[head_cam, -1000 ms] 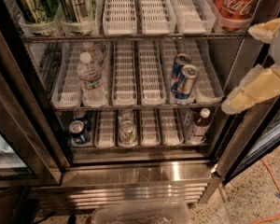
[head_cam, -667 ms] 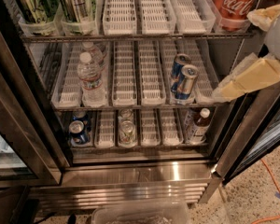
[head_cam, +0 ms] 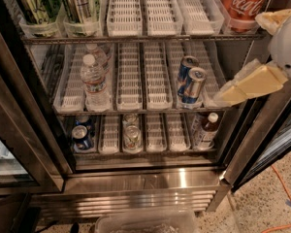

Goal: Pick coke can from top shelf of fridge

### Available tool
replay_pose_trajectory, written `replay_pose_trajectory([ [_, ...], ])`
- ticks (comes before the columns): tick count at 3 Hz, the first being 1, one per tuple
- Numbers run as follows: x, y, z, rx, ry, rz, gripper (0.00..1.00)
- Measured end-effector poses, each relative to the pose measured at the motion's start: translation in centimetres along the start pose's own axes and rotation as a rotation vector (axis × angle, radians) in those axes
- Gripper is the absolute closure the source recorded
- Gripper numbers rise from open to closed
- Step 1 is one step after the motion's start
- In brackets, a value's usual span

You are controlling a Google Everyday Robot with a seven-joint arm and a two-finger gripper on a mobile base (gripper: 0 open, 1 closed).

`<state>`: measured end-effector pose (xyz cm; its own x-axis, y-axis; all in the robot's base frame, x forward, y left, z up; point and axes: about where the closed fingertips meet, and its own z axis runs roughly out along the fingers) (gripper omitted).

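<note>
- Floor level, nearest: clear plastic bin (head_cam: 145,221) at the bottom edge, in front of the fridge. Orange cable (head_cam: 285,198) trails over the speckled floor at lower right.
- Gripper (head_cam: 239,57) on the right side, in front of the fridge's right door post. Its two cream fingers are spread wide apart, with nothing between them. Upper finger (head_cam: 274,18) sits level with the top rack, lower finger (head_cam: 247,84) points left-down toward the middle rack's right end.
- Fridge (head_cam: 136,181): louvred steel base, dark-framed glass door (head_cam: 9,144) standing open at right.
- Bottom rack: blue can (head_cam: 81,137) at left, silver can (head_cam: 132,135) in the centre, brown bottle (head_cam: 206,130) with a white cap at right.
- Middle rack: water bottles (head_cam: 94,81) in a left lane, one behind the other. Two blue-and-silver cans (head_cam: 191,84) in a right lane, near the lower finger's tip but apart from it.
- Top shelf (head_cam: 136,37), farthest up: tall green cans (head_cam: 53,4) in the two left lanes, pale slotted lane trays (head_cam: 157,8) across the middle.
- Coke can (head_cam: 242,4) stands upright at the front of the top shelf's rightmost lane — red, white script facing out. It is just left of the upper finger; I can't tell whether they touch.
</note>
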<state>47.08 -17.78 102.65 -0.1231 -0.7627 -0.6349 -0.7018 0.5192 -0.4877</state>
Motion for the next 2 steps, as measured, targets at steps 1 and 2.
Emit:
replay_pose_trajectory([
  [1, 0.1, 0.3, 1.5, 0.094, -0.019, 0.044, 0.00],
  [2, -0.9, -1.4, 2.9, 0.205, -0.067, 0.074, 0.00],
])
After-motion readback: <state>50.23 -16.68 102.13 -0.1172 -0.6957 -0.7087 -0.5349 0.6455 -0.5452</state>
